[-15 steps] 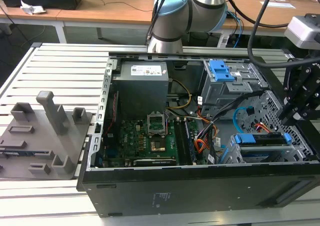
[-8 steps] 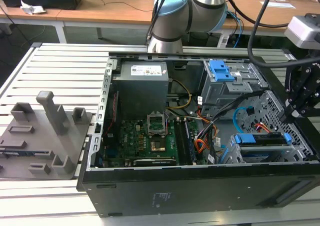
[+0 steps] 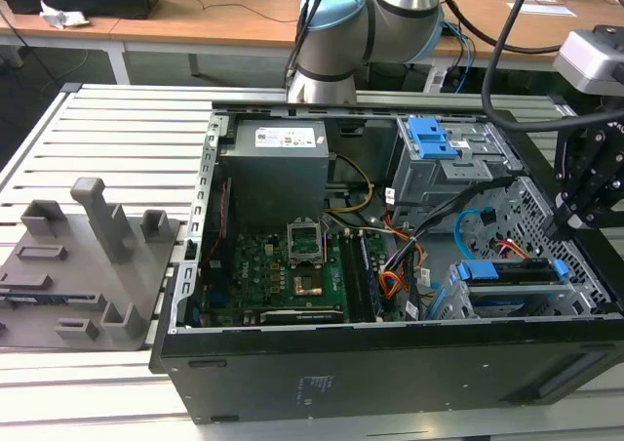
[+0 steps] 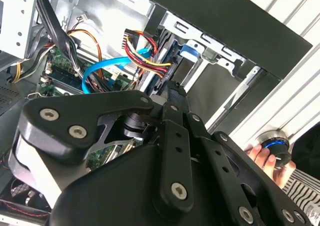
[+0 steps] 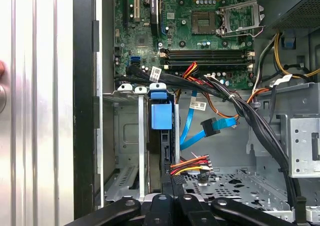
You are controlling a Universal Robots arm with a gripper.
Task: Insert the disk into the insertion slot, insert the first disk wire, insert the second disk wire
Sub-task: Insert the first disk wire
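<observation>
Flat silver hard drive (image 3: 512, 271), framed by its bright blue plastic carrier, stood on edge inside the low grey sheet-metal drive cage (image 5: 125, 136), at 4 o'clock of the open black steel case (image 3: 390, 382) in the exterior view. The black gripper (image 3: 570, 219) hung at the drive's 3 o'clock end. Its jaws were shut. The red, orange and black wire bundle (image 5: 191, 165) with its dark plug and the glossy flat light-blue cable (image 5: 192, 131) lay loose just beside the drive, unplugged by my reading. Risks I noted: the smooth carrier binding on stamped metal rails if pressed askew, and limp wires getting pinched or snagged by the gripper.
</observation>
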